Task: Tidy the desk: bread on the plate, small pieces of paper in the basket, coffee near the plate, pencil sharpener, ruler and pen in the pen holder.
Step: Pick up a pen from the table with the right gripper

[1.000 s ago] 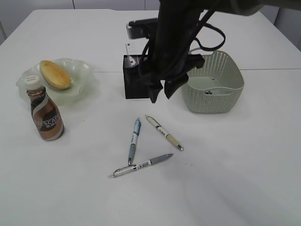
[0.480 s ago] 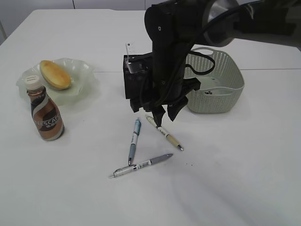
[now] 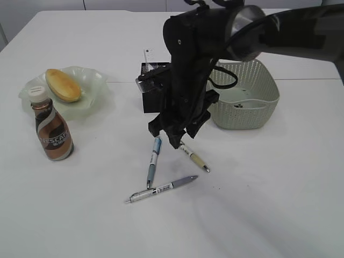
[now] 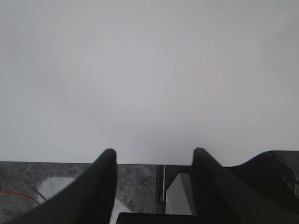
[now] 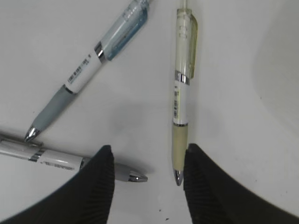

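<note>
The plain white desk (image 3: 258, 183) fills the exterior view, and past its edge the left wrist view shows grey speckled floor (image 4: 56, 182). The coffee (image 3: 50, 127), its label reading part of "NESCAFE", stands beside the plate (image 3: 94, 86) holding the bread (image 3: 63, 85). The right gripper (image 5: 145, 158), jaws spread and empty, hangs over three pens (image 3: 153, 160) lying before the pen holder (image 3: 149, 97) and basket (image 3: 247, 107); the left gripper (image 4: 154, 161) is likewise spread over bare desk.
</note>
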`<state>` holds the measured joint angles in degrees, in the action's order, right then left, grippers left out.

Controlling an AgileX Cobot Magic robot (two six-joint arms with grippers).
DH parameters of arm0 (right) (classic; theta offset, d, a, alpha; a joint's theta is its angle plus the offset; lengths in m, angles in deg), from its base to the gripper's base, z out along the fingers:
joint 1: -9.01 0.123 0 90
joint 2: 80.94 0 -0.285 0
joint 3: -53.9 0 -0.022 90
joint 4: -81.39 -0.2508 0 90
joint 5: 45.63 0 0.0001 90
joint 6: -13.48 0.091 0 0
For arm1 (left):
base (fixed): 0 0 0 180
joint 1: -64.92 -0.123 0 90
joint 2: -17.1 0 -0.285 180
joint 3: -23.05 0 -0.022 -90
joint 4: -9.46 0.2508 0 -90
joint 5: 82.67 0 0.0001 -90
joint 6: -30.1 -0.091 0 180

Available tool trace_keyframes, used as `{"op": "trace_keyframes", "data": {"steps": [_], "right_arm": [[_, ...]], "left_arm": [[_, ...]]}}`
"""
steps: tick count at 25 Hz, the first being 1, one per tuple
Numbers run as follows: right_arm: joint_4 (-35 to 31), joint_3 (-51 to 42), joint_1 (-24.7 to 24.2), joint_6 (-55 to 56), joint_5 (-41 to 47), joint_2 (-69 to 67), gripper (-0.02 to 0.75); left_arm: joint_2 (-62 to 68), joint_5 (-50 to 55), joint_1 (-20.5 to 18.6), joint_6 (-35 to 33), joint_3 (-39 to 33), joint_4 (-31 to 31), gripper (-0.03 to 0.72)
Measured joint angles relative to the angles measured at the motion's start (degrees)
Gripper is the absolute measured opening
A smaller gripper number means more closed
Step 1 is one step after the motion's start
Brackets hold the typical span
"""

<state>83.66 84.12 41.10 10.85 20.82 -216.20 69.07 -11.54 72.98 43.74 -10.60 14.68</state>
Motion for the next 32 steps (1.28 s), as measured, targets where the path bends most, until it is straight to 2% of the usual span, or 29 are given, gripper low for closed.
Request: {"op": "trace_keyframes", "data": {"steps": [18, 20, 26, 32], "right_arm": [[-0.4, 3.3, -2.6, -1.2, -1.4, -2.5, 0.323], [-1.8, 3.3, -3.9, -3.0, -1.4, -2.5, 0.323], [-13.0, 3.8, -9.2, -10.9, -0.1, -2.5, 0.322], [-15.5, 6.5, -9.9, -13.4, 0.9, -4.6, 0.322]], "left_arm": [[0.0, 0.0, 0.0, 0.0, 0.0, -3.4, 0.38], [0.0, 0.0, 0.0, 0.0, 0.0, -3.8, 0.38], [0.0, 0.0, 0.0, 0.0, 0.0, -4.0, 0.38], [0.0, 0.0, 0.0, 0.0, 0.0, -5.2, 0.38]]}}
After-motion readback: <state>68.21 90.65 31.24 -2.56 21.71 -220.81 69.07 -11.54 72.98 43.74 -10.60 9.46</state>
